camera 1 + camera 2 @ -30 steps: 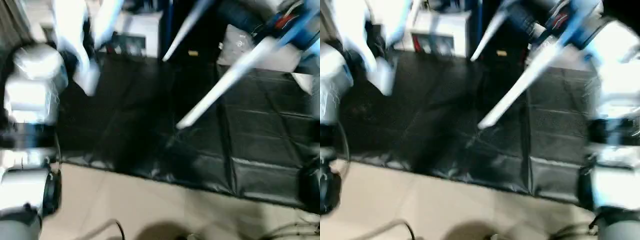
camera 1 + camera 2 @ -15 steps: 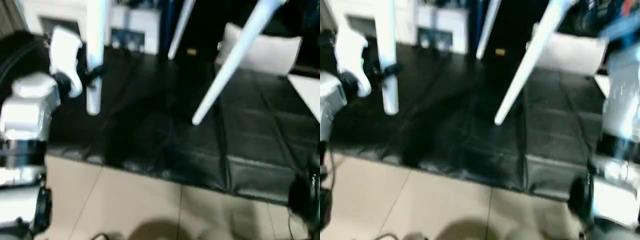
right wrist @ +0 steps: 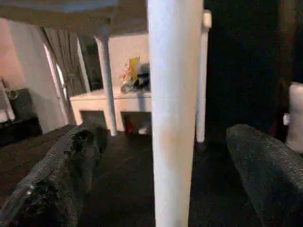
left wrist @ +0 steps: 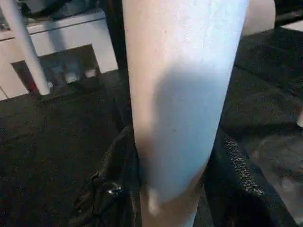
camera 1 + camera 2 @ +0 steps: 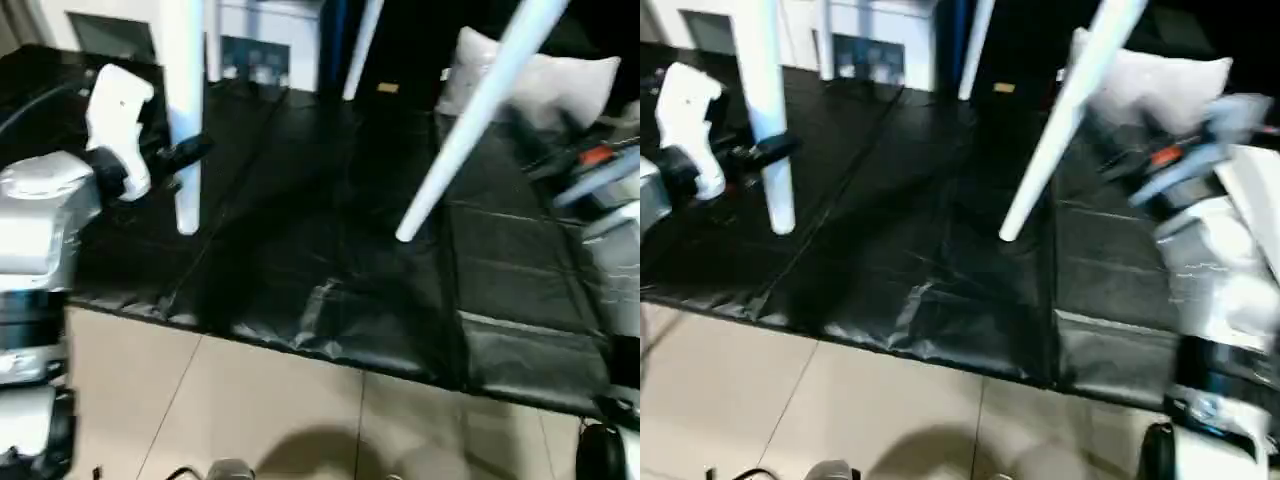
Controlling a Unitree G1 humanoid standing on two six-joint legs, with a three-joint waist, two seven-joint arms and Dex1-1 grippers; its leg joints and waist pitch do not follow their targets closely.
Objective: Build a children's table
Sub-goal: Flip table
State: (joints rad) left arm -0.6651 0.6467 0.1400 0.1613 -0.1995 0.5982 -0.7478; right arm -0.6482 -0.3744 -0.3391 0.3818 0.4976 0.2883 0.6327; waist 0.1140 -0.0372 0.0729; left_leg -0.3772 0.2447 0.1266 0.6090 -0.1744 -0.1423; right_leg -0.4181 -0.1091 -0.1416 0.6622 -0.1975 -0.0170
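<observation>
Table legs hang over the black mat (image 5: 330, 260): left gripper (image 4: 173, 198) pinches the near-vertical leg (image 5: 182, 110); right gripper (image 3: 163, 189) fingers spread beside the slanted leg (image 5: 470, 120), apart

a black mat (image 5: 330, 260) with creases and seams covers the floor, its near edge meeting beige tiles (image 5: 260, 420). at the mat's far side lies a grey-white pillow (image 5: 560, 80), and a white cabinet (image 5: 265, 45) stands behind.
</observation>
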